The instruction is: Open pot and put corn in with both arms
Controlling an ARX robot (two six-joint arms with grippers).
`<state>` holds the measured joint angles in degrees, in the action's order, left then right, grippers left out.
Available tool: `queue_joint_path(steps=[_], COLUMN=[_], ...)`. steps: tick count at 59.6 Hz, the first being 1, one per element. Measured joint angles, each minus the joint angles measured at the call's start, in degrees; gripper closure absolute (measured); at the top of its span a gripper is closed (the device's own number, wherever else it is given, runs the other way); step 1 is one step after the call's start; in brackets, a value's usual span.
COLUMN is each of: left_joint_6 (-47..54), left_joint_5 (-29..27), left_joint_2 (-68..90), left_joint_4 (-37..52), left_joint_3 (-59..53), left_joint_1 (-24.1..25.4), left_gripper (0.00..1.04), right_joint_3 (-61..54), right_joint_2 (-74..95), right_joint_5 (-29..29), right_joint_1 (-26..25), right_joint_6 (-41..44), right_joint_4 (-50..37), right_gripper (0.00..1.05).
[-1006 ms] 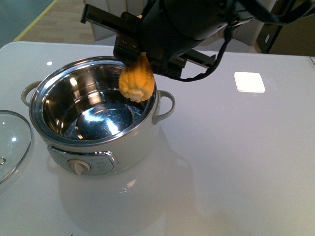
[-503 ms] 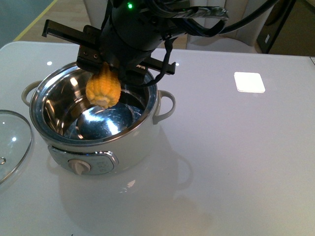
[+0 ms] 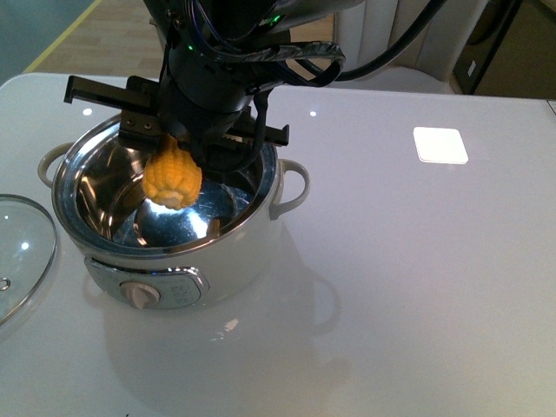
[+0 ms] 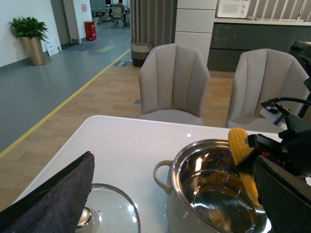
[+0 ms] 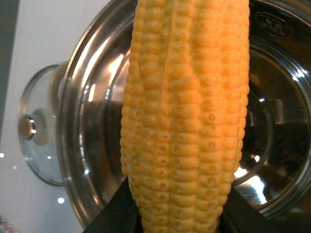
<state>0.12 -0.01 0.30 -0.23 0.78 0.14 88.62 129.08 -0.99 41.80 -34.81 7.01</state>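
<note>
The white pot [image 3: 245, 257] stands open on the table, its steel bowl empty. My right gripper [image 3: 180, 146] is shut on the corn [image 3: 172, 177] and holds it end-down over the middle of the bowl, its tip just below the rim. In the right wrist view the corn [image 5: 187, 116] fills the frame between the dark fingers [image 5: 119, 213], above the pot's bowl [image 5: 73, 145]. My left gripper [image 4: 173, 162] is open and empty, its fingers [image 4: 53, 194] wide apart high up and away from the pot [image 4: 181, 167]; the corn [image 4: 239, 145] also shows in its view. The left gripper does not show in the front view.
The glass lid [image 3: 22, 252] lies flat on the table left of the pot; it also shows in the left wrist view [image 4: 104, 208] and the right wrist view [image 5: 36, 131]. A white square [image 3: 440, 144] lies at the far right. Chairs [image 4: 174, 82] stand behind the table.
My right arm has carried the corn leftward, from over the pot's right rim to over the middle of the bowl, and slightly lower.
</note>
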Motion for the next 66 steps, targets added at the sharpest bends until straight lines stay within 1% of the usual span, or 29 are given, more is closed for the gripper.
queue_joint_path(steps=[4, 6, 15, 20, 22, 34, 46, 50, 58, 66], left_joint_6=[0.0, 0.0, 0.0, 0.0, 0.0, 0.0, 0.0, 0.0, 0.0, 0.0], left_joint_5=[0.0, 0.0, 0.0, 0.0, 0.0, 0.0, 0.0, 0.0, 0.0, 0.0], left_joint_2=[0.0, 0.0, 0.0, 0.0, 0.0, 0.0, 0.0, 0.0, 0.0, 0.0], left_joint_4=[0.0, 0.0, 0.0, 0.0, 0.0, 0.0, 0.0, 0.0, 0.0, 0.0], left_joint_3=[0.0, 0.0, 0.0, 0.0, 0.0, 0.0, 0.0, 0.0, 0.0, 0.0], left_joint_1=[0.0, 0.0, 0.0, 0.0, 0.0, 0.0, 0.0, 0.0, 0.0, 0.0], left_gripper=[0.07, 0.07, 0.07, 0.07, 0.07, 0.07, 0.07, 0.07, 0.07, 0.07], right_joint_3=[0.0, 0.0, -0.39, -1.11, -1.81, -7.58, -16.09, -20.09, -27.12, -35.91], right_joint_2=[0.0, 0.0, 0.0, -0.13, -0.31, -6.29, -17.66, -22.25, -29.51, -38.51], right_joint_5=[0.2, 0.31, 0.61, 0.66, 0.66, -0.55, -2.49, -2.47, -1.18, 0.0], right_joint_1=[0.0, 0.0, -0.17, -0.46, -0.77, -4.22, -11.87, -15.45, -20.65, -25.51], right_joint_6=[0.2, 0.33, 0.87, 0.98, 0.96, -0.04, -1.27, 0.52, 4.87, 11.82], right_joint_4=[0.02, 0.02, -0.02, -0.22, -0.55, -3.76, -8.26, -9.7, -11.34, -14.23], right_gripper=[0.53, 0.49, 0.25, 0.14, 0.08, 0.09, 0.09, 0.09, 0.09, 0.09])
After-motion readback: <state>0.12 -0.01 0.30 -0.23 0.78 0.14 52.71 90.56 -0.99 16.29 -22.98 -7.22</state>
